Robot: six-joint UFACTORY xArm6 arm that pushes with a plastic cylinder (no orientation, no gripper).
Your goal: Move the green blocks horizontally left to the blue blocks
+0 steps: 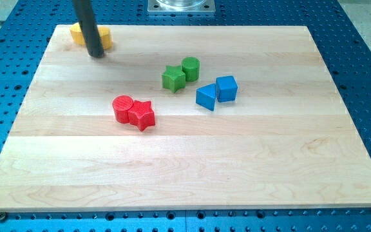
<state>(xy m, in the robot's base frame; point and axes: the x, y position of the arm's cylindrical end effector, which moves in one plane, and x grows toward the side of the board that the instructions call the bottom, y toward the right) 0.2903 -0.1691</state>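
Note:
A green star block (172, 78) and a green cylinder (190, 67) sit touching, just above the board's middle. Two blue blocks lie just right of and below them: a blue cube (226, 88) and a blue wedge-like block (205, 96), touching each other. My tip (96, 55) is at the view's top left, far left of the green blocks, right beside the yellow blocks (91, 36).
A red cylinder (122, 108) and a red star (143, 115) touch each other left of centre. The wooden board (185, 174) lies on a blue perforated table (366, 38). A metal mount (181, 6) is at the view's top.

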